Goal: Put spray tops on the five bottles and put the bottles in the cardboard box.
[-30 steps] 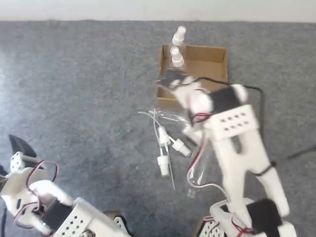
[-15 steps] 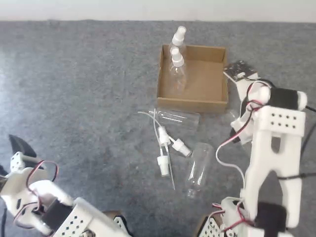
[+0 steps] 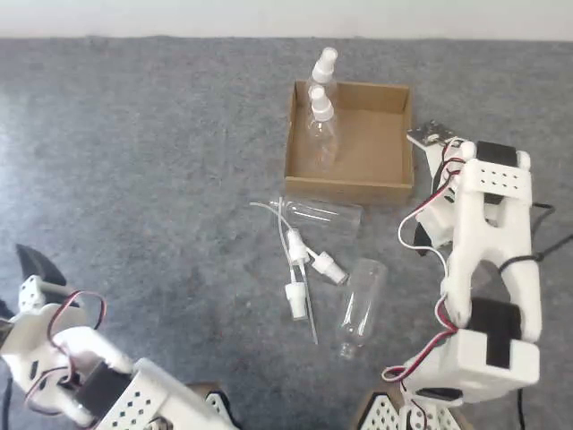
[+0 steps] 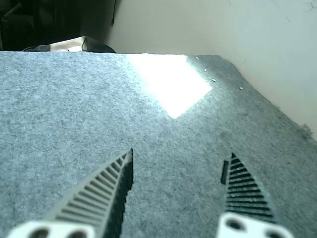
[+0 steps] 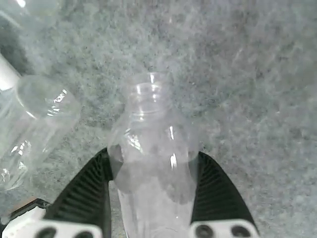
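Note:
In the right wrist view my right gripper (image 5: pixel 153 158) is shut on a clear uncapped bottle (image 5: pixel 151 148), neck pointing away from the camera, just above the carpet. The right arm (image 3: pixel 488 224) stands to the right of the cardboard box (image 3: pixel 394 188). One capped bottle (image 3: pixel 320 134) stands inside the box, and another capped bottle (image 3: pixel 324 67) is also inside, near its far edge. Two uncapped bottles (image 3: pixel 322 215) (image 3: pixel 360 300) lie in front of the box, with three loose spray tops (image 3: pixel 297 269) beside them. My left gripper (image 4: pixel 178 168) is open over bare carpet.
The left arm (image 3: pixel 63 358) sits at the near left corner, far from the box. Grey carpet covers the table, with open room to the left of the bottles. A pale wall runs along the far edge (image 3: pixel 179 18).
The right arm has swung from over the box's front edge to the box's right side. The left arm has not moved.

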